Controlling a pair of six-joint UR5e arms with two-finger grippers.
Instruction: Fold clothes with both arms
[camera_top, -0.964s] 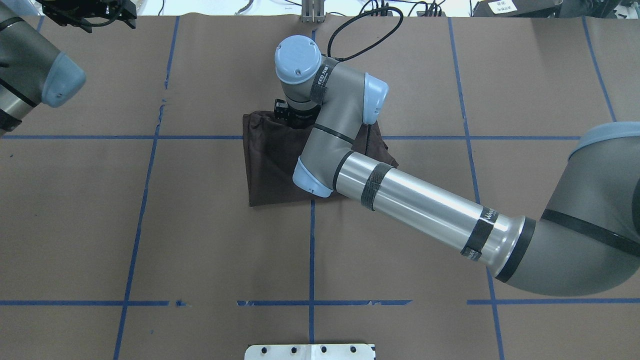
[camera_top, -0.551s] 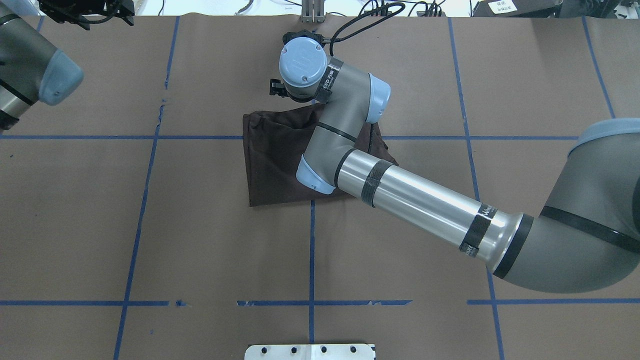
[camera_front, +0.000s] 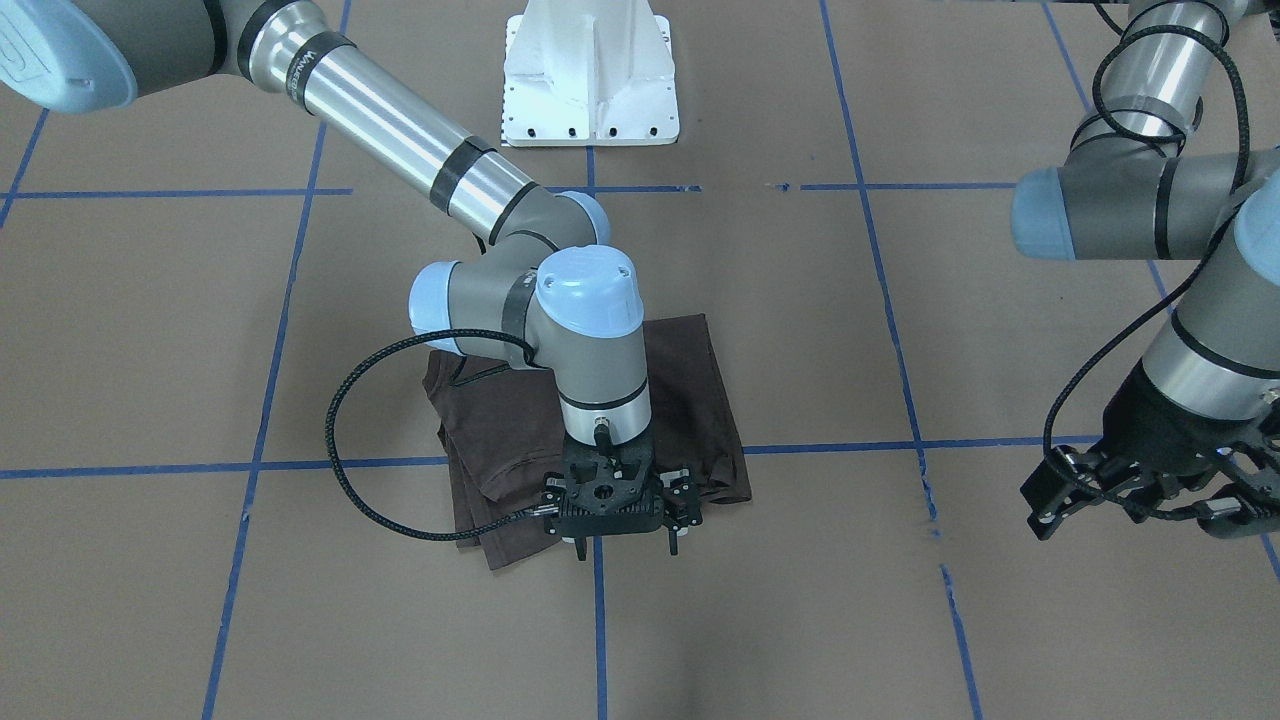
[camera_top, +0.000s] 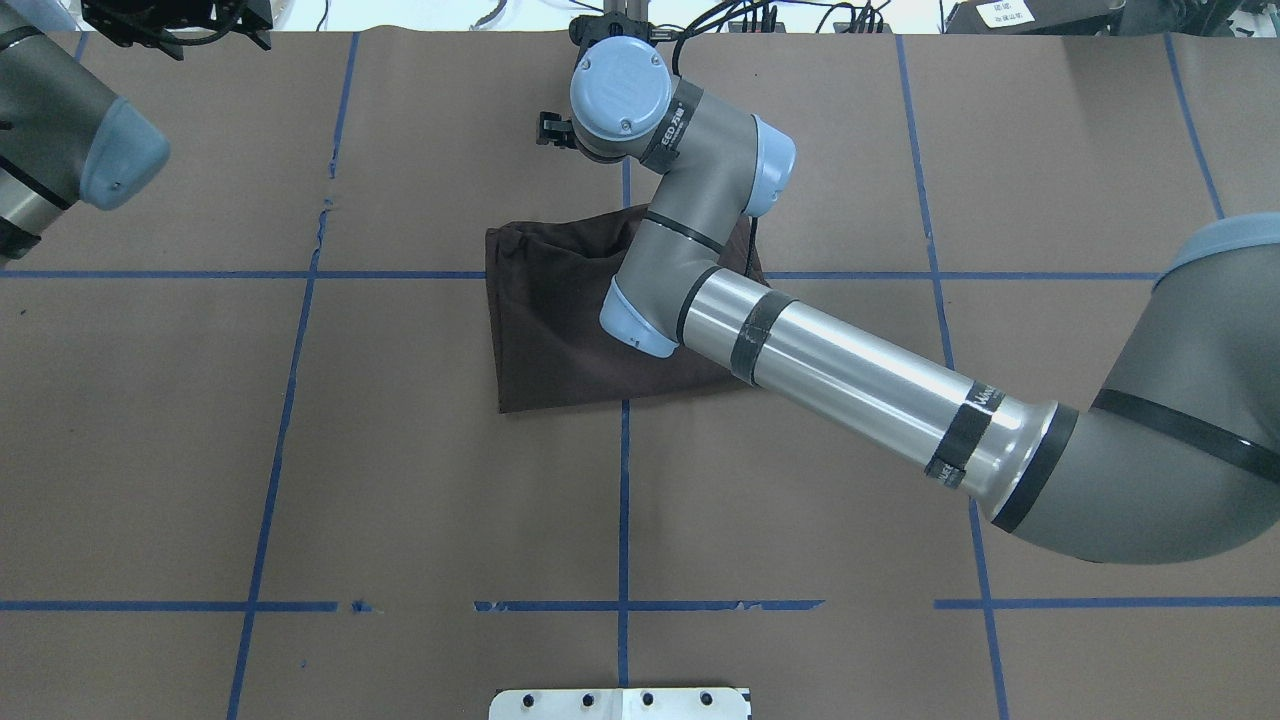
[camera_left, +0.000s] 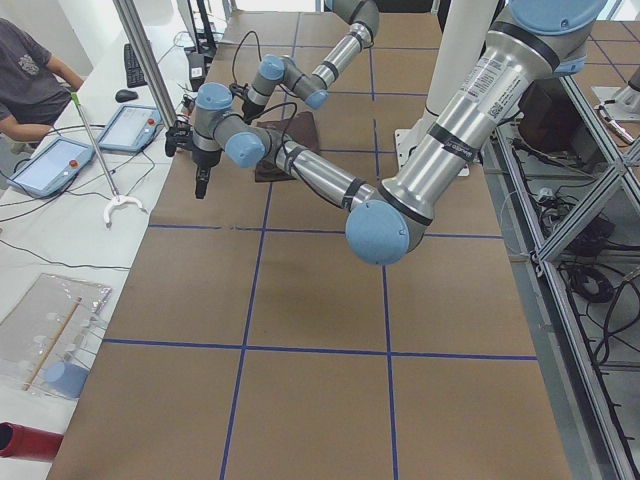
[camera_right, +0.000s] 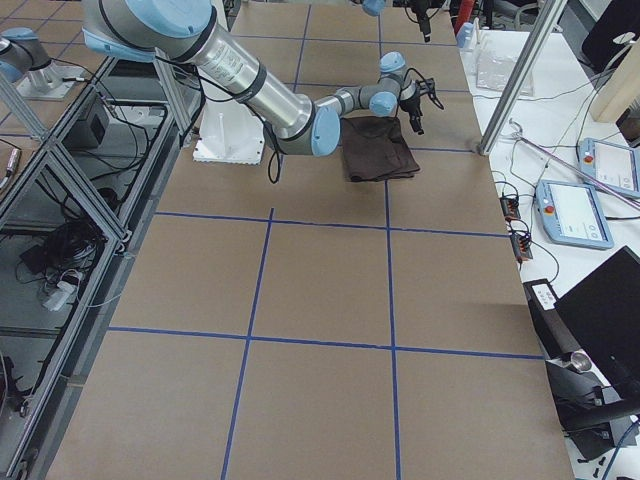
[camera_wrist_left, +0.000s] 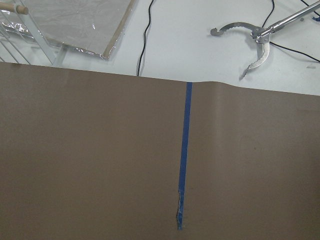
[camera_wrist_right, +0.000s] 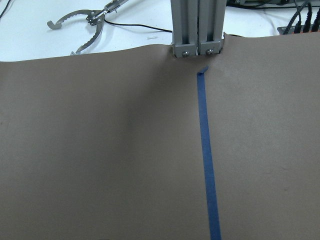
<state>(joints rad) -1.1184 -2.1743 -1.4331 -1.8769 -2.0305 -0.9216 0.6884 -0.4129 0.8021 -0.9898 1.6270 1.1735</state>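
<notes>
R gripper (camera_front: 626, 546) hangs raised, tips down, jaws apart, nothing btwn them. Its wrist cam shows only bare paper (camera_wrist_right: 100, 150) + tape line (camera_wrist_right: 207, 165), no cloth.

Shirt (camera_top: 550, 320) lies flat on the paper, folded to a rough packet, below and back of R gripper, i.e. toward the base (camera_front: 590, 80). R gripper sits abt over the packet's far edge or just past it; can't tell which, views disagree.

Packet's long axis prob. runs crosswise to R gripper's reach, side to side. Its untidy end, w/ layers poking out, is on R gripper's right.

L gripper (camera_front: 1140, 497) is well apart on the shirt's other side, raised, fingers splayed, empty.

So R arm is much nearer. Any next grab likely means R moving away to its own side + L coming in to the shirt. L would need a long sideways reach. Fold looks nearly done, maybe only tidying left.
</notes>
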